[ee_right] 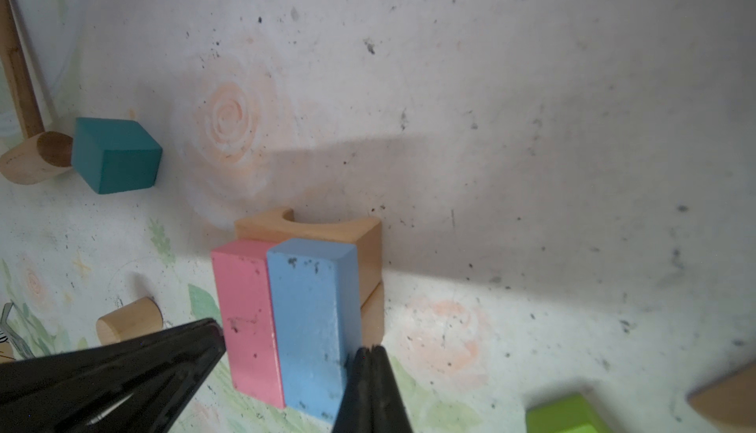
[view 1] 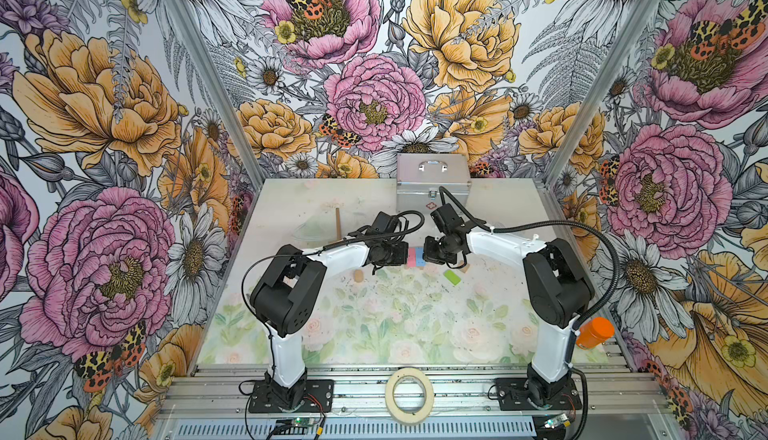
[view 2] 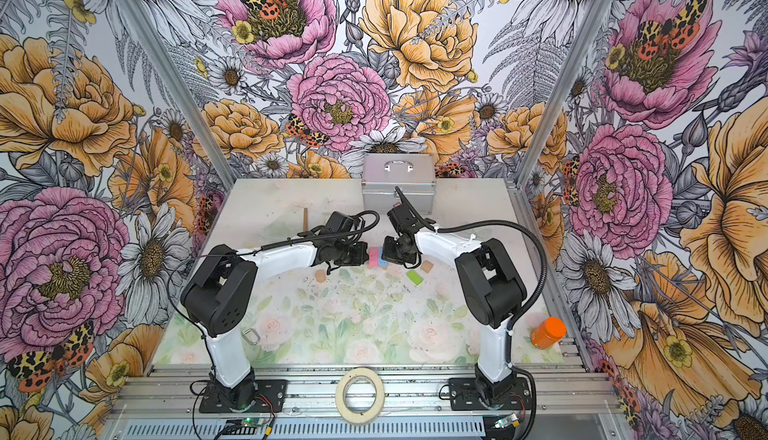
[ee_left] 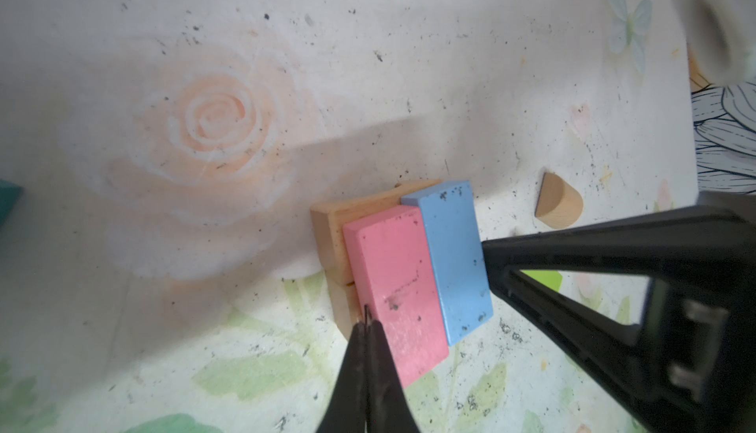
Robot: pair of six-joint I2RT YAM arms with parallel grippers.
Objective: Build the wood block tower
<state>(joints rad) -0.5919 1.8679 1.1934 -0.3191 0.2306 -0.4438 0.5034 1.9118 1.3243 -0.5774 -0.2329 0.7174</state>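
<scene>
The left pincer [ee_left: 367, 320] and right pincer [ee_right: 370, 353], both closed and empty, flanked a pink brick [ee_left: 392, 287] and blue brick [ee_left: 450, 255] on tan blocks [ee_left: 331, 226], the green brick [view 1: 452, 277] unstacked.

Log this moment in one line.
left gripper: shut, tip at pink brick | right gripper: shut, tip at blue brick | both bricks: side by side on tan blocks

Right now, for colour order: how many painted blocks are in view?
4. Pink and blue side by side atop tan blocks; green loose to their right in a top view; teal beside the mallet. More may be hidden.
</scene>
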